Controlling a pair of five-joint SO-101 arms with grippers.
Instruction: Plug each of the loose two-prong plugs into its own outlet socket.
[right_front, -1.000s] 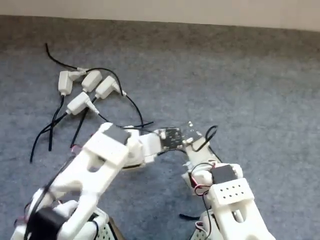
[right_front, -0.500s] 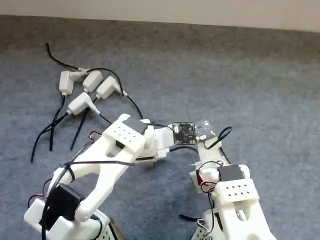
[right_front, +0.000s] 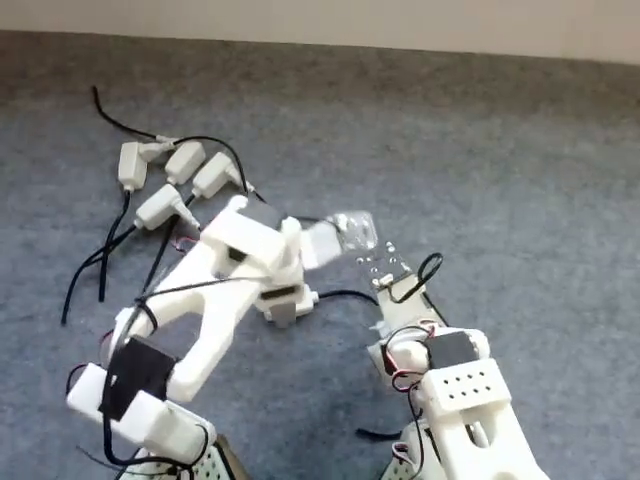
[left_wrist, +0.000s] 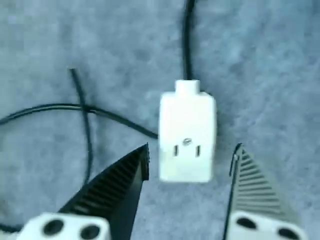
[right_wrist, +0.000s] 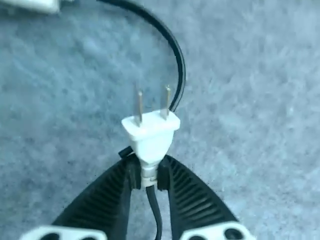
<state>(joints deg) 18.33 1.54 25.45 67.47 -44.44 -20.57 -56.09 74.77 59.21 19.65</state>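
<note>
The right end effector (right_wrist: 146, 169) holds the two-prong plug (right_wrist: 150, 129) prongs-forward for insertion, while the left end effector (left_wrist: 191, 152), spread wide, flanks the outlet socket (left_wrist: 187, 125) without touching it.

Right gripper (right_wrist: 146, 170) has its black fingers (right_wrist: 112, 192) closed on the narrow neck of a white two-prong plug (right_wrist: 150, 131), body clear of the tips, both metal prongs (right_wrist: 140, 106) pointing away from the gripper. The plug's black cord (right_wrist: 152, 210) runs back between the fingers. A black cable (right_wrist: 172, 45) curves across the grey carpet-like bench (right_wrist: 255, 100) just behind the prongs, with a white object (right_wrist: 30, 4) cut off at the frame edge.
</note>
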